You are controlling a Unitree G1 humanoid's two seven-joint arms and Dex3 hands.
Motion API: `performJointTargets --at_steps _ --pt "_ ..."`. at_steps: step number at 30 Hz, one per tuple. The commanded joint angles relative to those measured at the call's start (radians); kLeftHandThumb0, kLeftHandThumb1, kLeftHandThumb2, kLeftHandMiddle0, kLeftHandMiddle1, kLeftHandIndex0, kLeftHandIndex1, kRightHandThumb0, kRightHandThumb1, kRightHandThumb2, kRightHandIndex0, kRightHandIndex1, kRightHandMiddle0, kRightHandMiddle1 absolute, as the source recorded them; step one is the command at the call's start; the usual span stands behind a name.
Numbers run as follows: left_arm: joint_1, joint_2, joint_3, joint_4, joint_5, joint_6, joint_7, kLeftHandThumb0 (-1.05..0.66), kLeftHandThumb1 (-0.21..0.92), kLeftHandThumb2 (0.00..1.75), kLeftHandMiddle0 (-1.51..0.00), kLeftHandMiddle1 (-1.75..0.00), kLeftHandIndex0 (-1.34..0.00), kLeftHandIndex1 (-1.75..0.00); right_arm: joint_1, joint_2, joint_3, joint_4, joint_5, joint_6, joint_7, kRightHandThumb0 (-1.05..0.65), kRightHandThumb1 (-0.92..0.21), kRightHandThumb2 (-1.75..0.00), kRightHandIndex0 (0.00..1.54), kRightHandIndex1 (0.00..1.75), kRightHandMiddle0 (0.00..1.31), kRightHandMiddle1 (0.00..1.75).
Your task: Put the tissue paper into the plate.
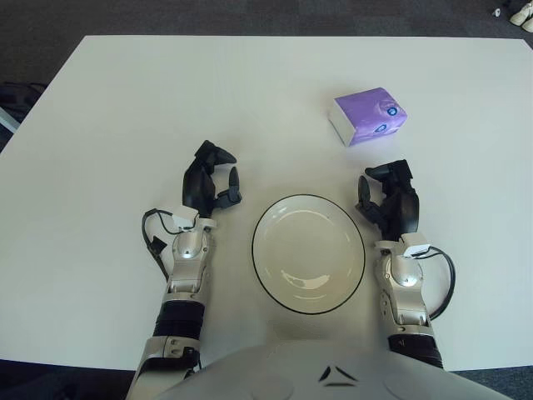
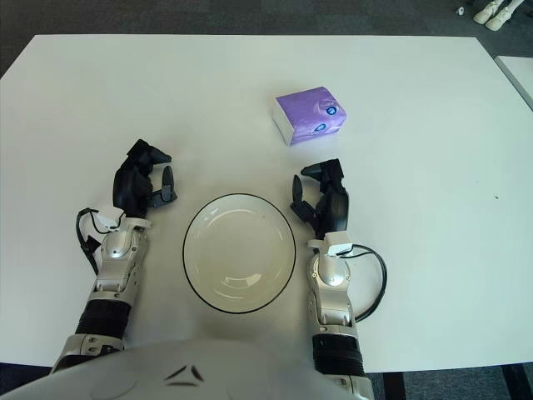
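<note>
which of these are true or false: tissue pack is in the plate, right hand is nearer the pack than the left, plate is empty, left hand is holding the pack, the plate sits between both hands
1. The purple tissue pack is in the plate. False: it lies on the white table, beyond the plate.
2. The right hand is nearer the pack than the left hand. True.
3. The plate is empty. True.
4. The left hand holds the pack. False: it holds nothing and rests left of the plate.
5. The plate sits between both hands. True.

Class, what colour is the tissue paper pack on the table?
Purple with a white end, the tissue paper pack shows best in the left eye view.
</note>
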Motion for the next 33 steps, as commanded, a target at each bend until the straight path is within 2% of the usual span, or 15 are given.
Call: performJointTargets --at_steps 1,5,10,15,16,18,20,22,24,28,33 --pt "0.075 0.010 0.002 0.080 0.013 0.038 -0.003 -0.45 0.39 1.24 -0.99 -1.75 -0.55 -1.75 0.043 -0.002 -0.008 0.035 0.001 0.034 -0.007 -0.38 -0.69 -0.85 0.55 1.38 0.33 1.75" --pt "0.074 0.011 0.002 0.079 0.013 0.042 -0.004 -0.46 0.38 1.24 -1.00 -1.75 -0.55 -1.75 0.043 -0.004 -0.007 0.022 -0.007 0.047 -0.009 -0.39 -0.66 -0.88 0.55 1.39 0.35 1.75" --pt "0.073 0.008 0.000 0.076 0.020 0.054 0.007 -0.46 0.38 1.25 -0.99 -1.75 -0.56 -1.75 0.045 -0.054 0.003 -0.036 -0.030 0.037 0.033 -0.41 -0.57 -1.00 0.48 1.40 0.42 1.75" --pt "0.072 0.006 -0.002 0.077 0.022 0.051 0.011 -0.46 0.38 1.25 -0.99 -1.75 -0.56 -1.75 0.057 -0.121 0.012 -0.084 -0.073 0.038 0.079 -0.38 -0.72 -0.80 0.35 1.37 0.31 1.75" --pt "0.071 0.005 -0.002 0.078 0.022 0.049 0.011 -0.46 0.38 1.25 -0.99 -1.75 -0.56 -1.75 0.058 -0.136 0.014 -0.089 -0.087 0.037 0.085 -0.37 -0.77 -0.74 0.26 1.35 0.28 1.75" --pt "0.071 0.004 -0.002 0.079 0.022 0.048 0.011 -0.46 0.38 1.25 -0.99 -1.75 -0.56 -1.75 0.059 -0.149 0.015 -0.094 -0.099 0.038 0.089 -0.36 -0.81 -0.68 0.18 1.33 0.26 1.75" --pt "0.069 0.001 -0.002 0.084 0.021 0.038 0.011 -0.46 0.38 1.25 -0.98 -1.75 -0.56 -1.75 0.059 -0.197 0.014 -0.097 -0.131 0.023 0.109 -0.36 -0.84 -0.63 0.12 1.28 0.23 1.75" --pt "0.068 0.000 -0.002 0.089 0.020 0.032 0.010 -0.45 0.39 1.24 -0.98 -1.75 -0.55 -1.75 0.061 -0.233 0.009 -0.107 -0.147 0.023 0.127 -0.56 -0.73 -0.82 0.05 1.10 0.10 1.54" --pt "0.066 -0.001 -0.002 0.091 0.018 0.031 0.008 -0.45 0.39 1.23 -0.98 -1.75 -0.55 -1.75 0.065 -0.250 0.005 -0.119 -0.155 0.034 0.137 -0.66 -0.68 -0.88 0.02 1.00 0.05 1.45" --pt "0.064 -0.003 -0.002 0.096 0.016 0.029 0.007 -0.45 0.40 1.23 -0.98 -1.75 -0.54 -1.75 0.064 -0.296 -0.005 -0.125 -0.209 0.016 0.127 -0.81 -0.67 -0.85 0.00 0.74 0.01 1.23" --pt "0.062 -0.005 -0.001 0.099 0.016 0.033 0.011 -0.45 0.39 1.24 -0.99 -1.75 -0.55 -1.75 0.040 -0.348 -0.023 -0.096 -0.265 -0.032 0.097 -0.89 -0.72 -0.76 0.00 0.51 0.00 0.98"
